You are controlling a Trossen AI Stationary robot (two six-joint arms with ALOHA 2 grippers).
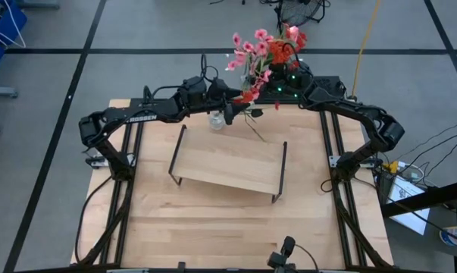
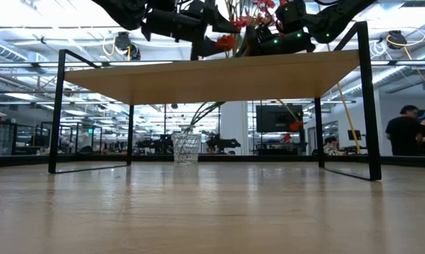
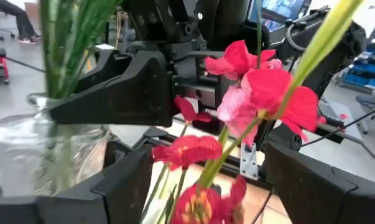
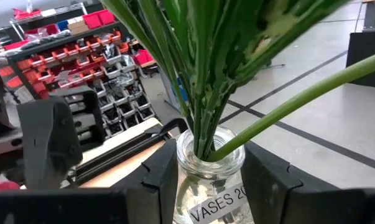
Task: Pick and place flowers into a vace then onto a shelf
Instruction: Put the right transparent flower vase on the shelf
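The flowers (image 1: pixel 264 51), green stems with pink and red blossoms, stand in a clear glass vase (image 1: pixel 217 120) and lean toward the far right. The vase is held up above the table (image 2: pixel 186 148), behind the shelf (image 1: pixel 228 163). My left gripper (image 1: pixel 230 115) is open beside the vase; in its wrist view red blossoms (image 3: pixel 262 93) and a stem show between its fingers (image 3: pixel 218 180). My right gripper (image 1: pixel 260 95) holds the vase by its neck. In its wrist view the vase neck (image 4: pixel 209 152) shows between the fingers.
The shelf's light-wood board (image 2: pixel 219 74) on black end frames stands mid-table, near side of the vase. One stem (image 1: pixel 255 130) leans out toward the shelf. Black rails run along both table sides (image 1: pixel 338 189). A person (image 2: pixel 408 134) stands in the room beyond.
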